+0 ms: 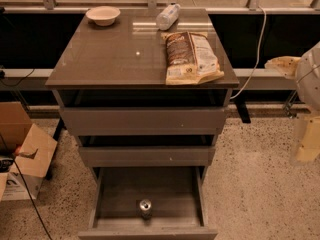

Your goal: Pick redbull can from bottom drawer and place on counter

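The redbull can [145,207] stands upright in the bottom drawer [107,194], near the middle of its front edge, with its silver top showing. The bottom drawer is pulled open; the two upper drawers are pushed in. The counter [115,54] is the glossy grey-brown top of the cabinet. My gripper [302,99] is at the right edge of the view, beside the cabinet and well above and to the right of the can. It touches nothing and holds nothing that I can see.
On the counter are a white bowl [103,15] at the back left, a clear plastic bottle [168,16] lying at the back, and a snack bag [191,57] at the right. A cardboard box [25,151] and cables lie on the floor to the left.
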Robot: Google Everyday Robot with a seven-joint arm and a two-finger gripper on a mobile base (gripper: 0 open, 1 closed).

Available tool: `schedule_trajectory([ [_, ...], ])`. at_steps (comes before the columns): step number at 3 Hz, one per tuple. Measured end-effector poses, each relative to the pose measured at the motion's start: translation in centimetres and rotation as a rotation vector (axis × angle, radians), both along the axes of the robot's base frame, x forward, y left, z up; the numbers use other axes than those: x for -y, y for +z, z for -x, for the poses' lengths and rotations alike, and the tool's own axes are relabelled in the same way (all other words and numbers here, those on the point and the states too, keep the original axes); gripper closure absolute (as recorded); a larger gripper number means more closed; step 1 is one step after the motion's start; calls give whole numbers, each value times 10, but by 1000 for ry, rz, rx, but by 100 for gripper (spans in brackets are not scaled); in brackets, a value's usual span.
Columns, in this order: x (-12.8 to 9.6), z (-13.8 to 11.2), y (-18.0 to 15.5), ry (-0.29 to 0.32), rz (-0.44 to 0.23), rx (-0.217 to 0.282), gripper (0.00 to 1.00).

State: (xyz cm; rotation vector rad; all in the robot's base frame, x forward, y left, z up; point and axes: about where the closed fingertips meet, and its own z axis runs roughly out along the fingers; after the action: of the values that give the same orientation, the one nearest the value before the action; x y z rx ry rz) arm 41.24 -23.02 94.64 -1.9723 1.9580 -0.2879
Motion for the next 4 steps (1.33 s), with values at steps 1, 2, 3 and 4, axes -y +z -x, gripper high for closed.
schedule_trajectory([
  [1,0,0,0,0,0,0,0],
  [2,-13,-2,-5,25,-7,27,0],
  [3,-30,-3,-23,75,-54,56,0],
  [4,-48,-2,-45,143,-134,91,0],
])
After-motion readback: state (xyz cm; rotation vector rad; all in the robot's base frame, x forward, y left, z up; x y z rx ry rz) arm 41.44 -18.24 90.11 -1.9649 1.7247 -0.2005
